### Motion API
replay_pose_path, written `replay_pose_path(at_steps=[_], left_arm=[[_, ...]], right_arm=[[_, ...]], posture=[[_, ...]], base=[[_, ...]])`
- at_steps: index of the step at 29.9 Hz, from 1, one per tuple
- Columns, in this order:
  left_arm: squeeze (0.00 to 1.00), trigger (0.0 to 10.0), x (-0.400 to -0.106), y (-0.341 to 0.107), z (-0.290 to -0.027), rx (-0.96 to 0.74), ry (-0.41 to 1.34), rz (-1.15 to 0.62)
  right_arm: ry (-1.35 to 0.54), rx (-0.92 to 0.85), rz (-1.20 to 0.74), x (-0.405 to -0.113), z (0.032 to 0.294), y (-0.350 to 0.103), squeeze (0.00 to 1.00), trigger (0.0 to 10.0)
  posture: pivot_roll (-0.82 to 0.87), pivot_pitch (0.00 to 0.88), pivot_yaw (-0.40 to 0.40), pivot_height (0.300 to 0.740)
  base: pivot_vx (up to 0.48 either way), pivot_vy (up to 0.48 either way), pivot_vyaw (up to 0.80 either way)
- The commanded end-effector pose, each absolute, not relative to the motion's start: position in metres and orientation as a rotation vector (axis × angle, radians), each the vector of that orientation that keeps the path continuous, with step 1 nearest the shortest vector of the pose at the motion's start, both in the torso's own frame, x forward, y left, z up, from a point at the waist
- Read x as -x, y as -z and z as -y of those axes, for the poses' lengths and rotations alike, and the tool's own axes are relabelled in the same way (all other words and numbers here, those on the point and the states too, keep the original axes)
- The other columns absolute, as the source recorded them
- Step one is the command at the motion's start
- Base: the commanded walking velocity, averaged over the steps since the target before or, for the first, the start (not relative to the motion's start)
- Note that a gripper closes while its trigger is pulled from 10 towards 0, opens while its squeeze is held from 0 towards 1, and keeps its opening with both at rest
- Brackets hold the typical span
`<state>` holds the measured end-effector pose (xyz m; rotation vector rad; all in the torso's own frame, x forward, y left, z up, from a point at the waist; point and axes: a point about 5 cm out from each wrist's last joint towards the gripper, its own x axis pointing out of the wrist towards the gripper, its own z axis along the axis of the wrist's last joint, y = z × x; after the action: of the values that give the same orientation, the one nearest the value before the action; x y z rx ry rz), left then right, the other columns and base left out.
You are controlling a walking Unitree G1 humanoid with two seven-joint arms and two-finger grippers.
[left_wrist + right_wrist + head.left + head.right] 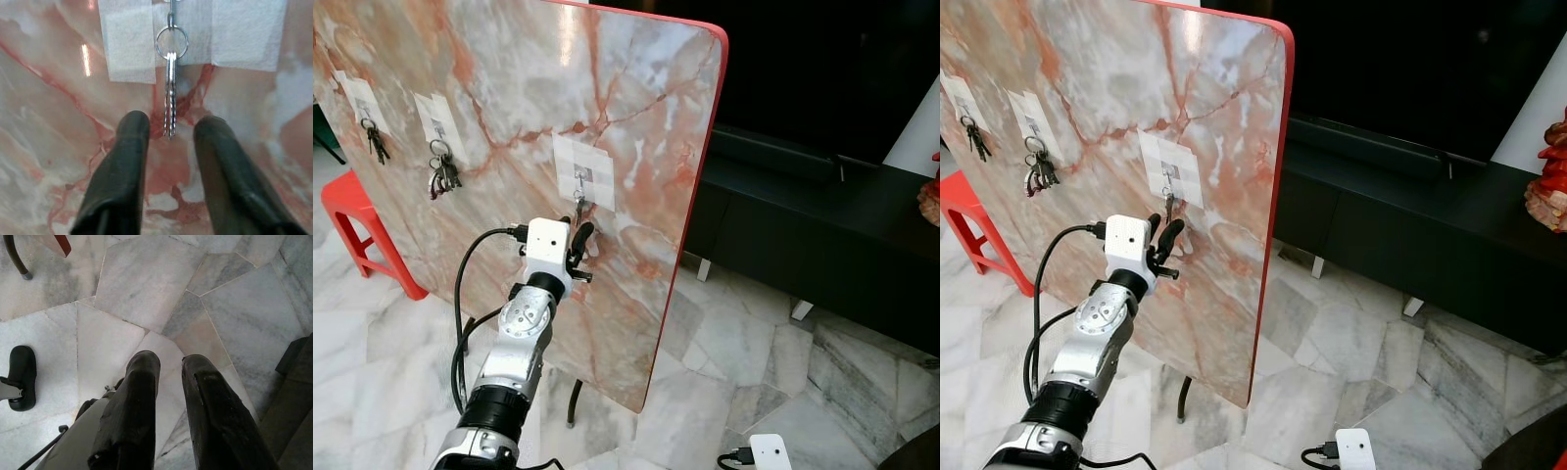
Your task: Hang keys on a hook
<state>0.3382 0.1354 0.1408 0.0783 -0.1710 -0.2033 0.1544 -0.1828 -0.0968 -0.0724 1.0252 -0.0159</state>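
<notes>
While keys (pixel 169 100) hang on hook, left tool (pixel 168 129) spread w/ nothing held.

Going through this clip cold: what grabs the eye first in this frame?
The big pink-veined marble board with a red rim, standing upright, dominates. Three white patches on it carry hooks, each with keys; the nearest keys hang from their ring on the hook, and the left hand sits just below them, fingers apart and holding nothing. The right hand hangs idle over the marble floor.
</notes>
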Motion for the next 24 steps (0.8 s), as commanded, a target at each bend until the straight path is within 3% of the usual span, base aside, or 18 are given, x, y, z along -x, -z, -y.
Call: replay_pose_path(at_steps=[1,9,10,11,12,24], left_arm=[[1.00,10.0,-0.334,-0.142,-0.137,-0.066,0.215,0.183],[1.00,10.0,-0.310,-0.113,-0.159,-0.088,0.188,0.116],[0.09,10.0,-0.307,-0.104,-0.165,-0.109,0.181,0.083],[0.09,10.0,-0.304,-0.098,-0.168,-0.123,0.176,0.061],[0.00,10.0,-0.301,-0.090,-0.173,-0.133,0.165,0.031],[0.00,10.0,-0.257,0.013,-0.223,-0.267,-0.017,-0.493]], right_arm=[[0.018,0.081,-1.026,-0.154,0.185,0.097,0.00,10.0],[0.019,0.079,-1.028,-0.154,0.185,0.097,0.00,10.0],[0.019,0.078,-1.028,-0.154,0.184,0.097,0.00,10.0],[0.019,0.077,-1.028,-0.154,0.184,0.097,0.00,10.0],[0.019,0.077,-1.028,-0.154,0.184,0.097,0.00,10.0],[0.042,0.063,-1.029,-0.153,0.184,0.097,0.00,10.0]], posture=[[0.00,0.000,-0.061,0.740],[0.00,0.000,-0.058,0.740],[0.00,0.000,-0.059,0.740],[0.00,0.000,-0.059,0.740],[0.00,0.000,-0.059,0.740],[0.00,0.000,-0.052,0.740]], base=[[0.000,0.000,0.00],[0.000,0.000,0.00],[0.000,0.000,0.00],[0.000,0.000,0.00],[0.000,0.000,0.00],[0.000,0.000,0.00]])
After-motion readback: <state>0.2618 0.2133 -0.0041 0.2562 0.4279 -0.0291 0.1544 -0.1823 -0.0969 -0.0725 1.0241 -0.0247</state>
